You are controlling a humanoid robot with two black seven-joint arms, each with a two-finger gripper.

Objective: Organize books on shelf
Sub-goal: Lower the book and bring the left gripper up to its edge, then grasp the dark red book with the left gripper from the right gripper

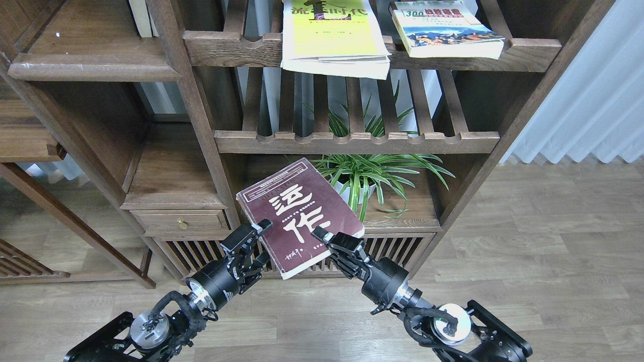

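The maroon book (pixel 297 213) with big white characters is held tilted in the air in front of the bookcase. My right gripper (pixel 323 238) is shut on its lower right edge. My left gripper (pixel 263 242) is open at the book's lower left edge, one finger above and one below it. The yellow-green book (pixel 332 35) and the "300" book (pixel 448 30) lie flat on the top slatted rack. The shelf (pixel 95 65), a solid dark-brown board with a worn rounded edge, is at the upper left and carries no book of the three.
A potted spider plant (pixel 359 176) stands on the plank just behind the held book. A second slatted rack (pixel 352 141) is above it. A small drawer (pixel 181 220) is at lower left. A pale curtain (pixel 593 90) hangs at the right over wood floor.
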